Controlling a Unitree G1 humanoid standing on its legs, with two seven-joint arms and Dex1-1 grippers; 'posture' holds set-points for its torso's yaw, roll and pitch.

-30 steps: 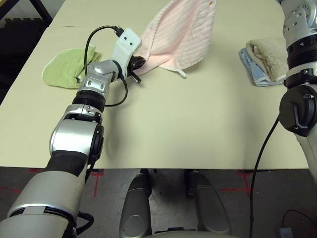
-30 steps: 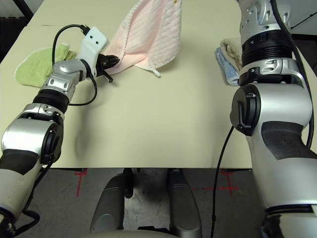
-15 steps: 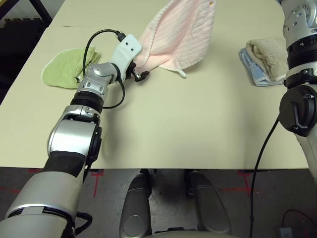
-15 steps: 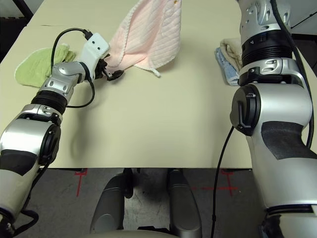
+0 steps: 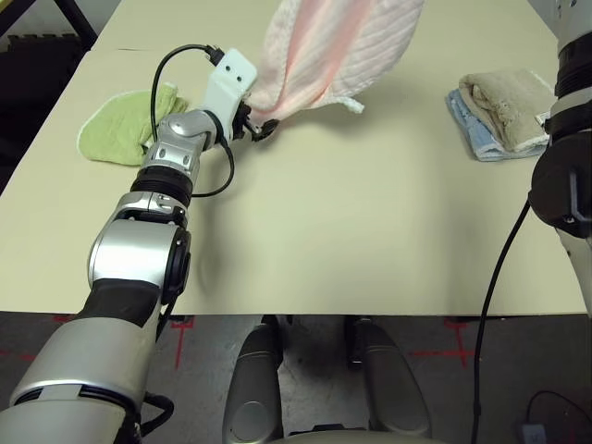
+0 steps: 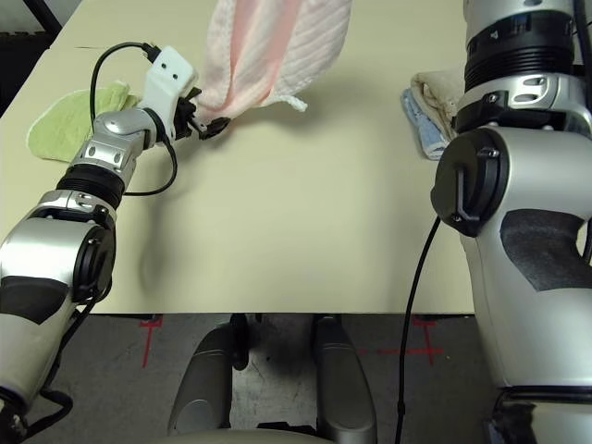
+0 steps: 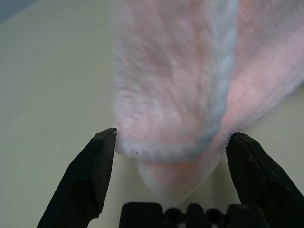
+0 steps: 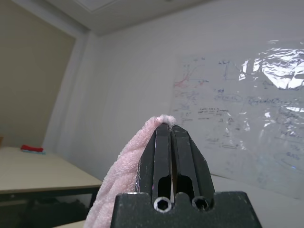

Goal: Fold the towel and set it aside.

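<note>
Currently the towel [image 5: 333, 51] hangs above the far part of the worktop [image 5: 370, 222], at about 12 o'clock in the head view, its upper part running out past the top edge. It drapes down in a gathered pink fold with the white trim along one side and a small loose corner sticking out at about 3 o'clock of the fold.

Right tool [image 8: 170, 130]: fingers pressed together, with a pinch of the pink terry caught at the tips; the cloth falls away down one side of the fingers. It points up toward a wall and a whiteboard [image 8: 247, 99].

Left tool [image 7: 171, 152]: fingers spread wide, one on each side of the lowest fold of the towel. The near finger [image 7: 92, 178] appears to just meet the cloth edge; the other [image 7: 259, 178] stands slightly apart from it. No grip on the cloth. In the head view this tool sits at the low tip of the hanging fold, at about 11 o'clock on the worktop.

Lime-green cloth [image 5: 120, 125] lies flat at about 9 o'clock of the left tool, just beyond the left forearm. A beige folded towel [image 5: 504, 106] sits on top of a light-blue folded towel [image 5: 467, 129] at about 2 o'clock on the worktop, well apart from the pink towel.
</note>
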